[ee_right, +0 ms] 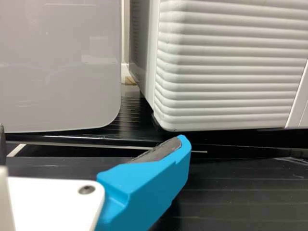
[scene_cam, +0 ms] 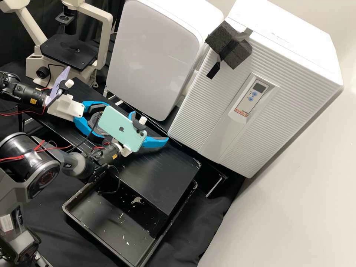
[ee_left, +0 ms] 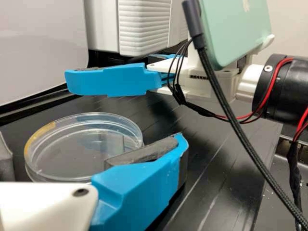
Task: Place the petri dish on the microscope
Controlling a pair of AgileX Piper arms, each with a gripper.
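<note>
Dish (ee_left: 72, 154) sits on bench (scene_cam: 159, 178), left gripper (ee_left: 91, 144) spread around it; right gripper (scene_cam: 149, 126) spread too. Positioning looks done; gripping, lifting, placing on microscope (scene_cam: 70, 52) left.

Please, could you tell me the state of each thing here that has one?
Petri dish: lying flat on the bench, not lifted.
Left gripper: open, around the dish.
Right gripper: open, with nothing between its fingers.
Microscope: upright.
Ribbed white cabinet: shut.
Cabinet display: dark.
Mint-green phone: mounted on the right gripper.
</note>
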